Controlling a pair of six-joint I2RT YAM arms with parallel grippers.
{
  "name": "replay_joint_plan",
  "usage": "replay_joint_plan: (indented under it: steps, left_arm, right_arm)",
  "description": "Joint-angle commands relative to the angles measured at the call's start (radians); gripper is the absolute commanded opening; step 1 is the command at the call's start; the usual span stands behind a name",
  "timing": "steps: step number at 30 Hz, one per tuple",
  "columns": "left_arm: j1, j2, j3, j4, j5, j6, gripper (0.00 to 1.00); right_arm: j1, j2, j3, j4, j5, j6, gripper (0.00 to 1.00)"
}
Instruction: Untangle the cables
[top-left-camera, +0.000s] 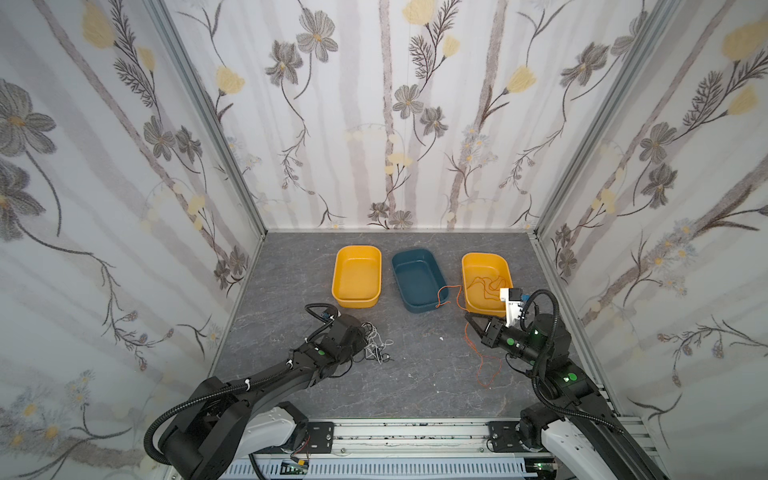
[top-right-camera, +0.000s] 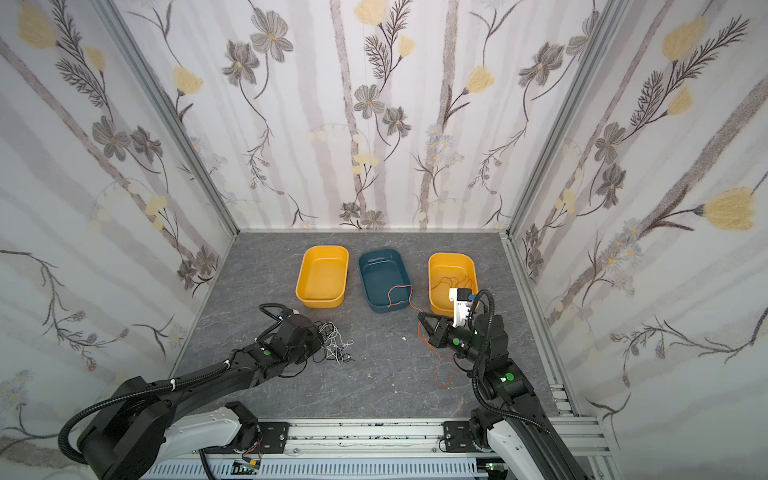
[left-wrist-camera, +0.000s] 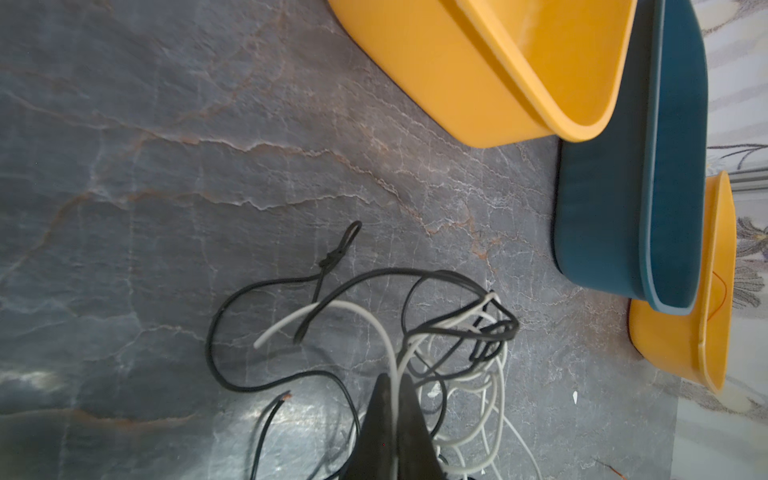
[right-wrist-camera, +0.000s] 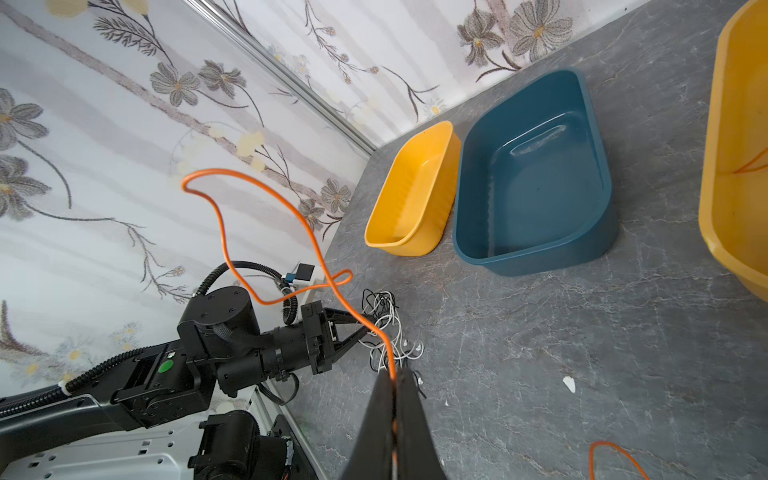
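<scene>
Three tubs sit in a row on the gray table (top-left-camera: 415, 374): teal tub (top-left-camera: 415, 274) in the middle, left yellow tub (top-left-camera: 356, 276) and right yellow tub (top-left-camera: 484, 254) flanking it. The right fingers (right-wrist-camera: 376, 419) are pinched shut on the orange cable (right-wrist-camera: 216, 170), which loops up by the teal tub's near corner. The left fingers (left-wrist-camera: 380, 419) are clamped on a white cable (left-wrist-camera: 291, 323) in the black-and-white tangle (top-left-camera: 376, 345), in front of the teal tub and off to its left.
</scene>
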Motion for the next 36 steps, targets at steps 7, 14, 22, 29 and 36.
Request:
replay_joint_plan:
  steps: [7, 14, 22, 29, 36]
  left_arm:
    - [-0.006, 0.038, 0.014, 0.059, 0.024, 0.02, 0.0]
    - [-0.007, 0.074, 0.033, 0.085, 0.041, 0.022, 0.0]
    - [-0.009, 0.074, 0.028, 0.089, 0.035, 0.024, 0.0]
    - [-0.01, 0.106, 0.032, 0.102, 0.04, 0.036, 0.0]
    - [-0.01, 0.116, 0.031, 0.111, 0.04, 0.042, 0.0]
  right_arm:
    - [0.009, -0.054, -0.038, -0.28, 0.185, -0.074, 0.0]
    - [0.06, 0.005, -0.103, -0.316, 0.317, 0.01, 0.0]
    - [0.175, 0.041, -0.116, -0.366, 0.522, 0.093, 0.09]
    - [0.213, 0.014, -0.102, -0.406, 0.607, 0.139, 0.45]
    - [0.225, 0.07, -0.101, -0.424, 0.696, 0.17, 0.72]
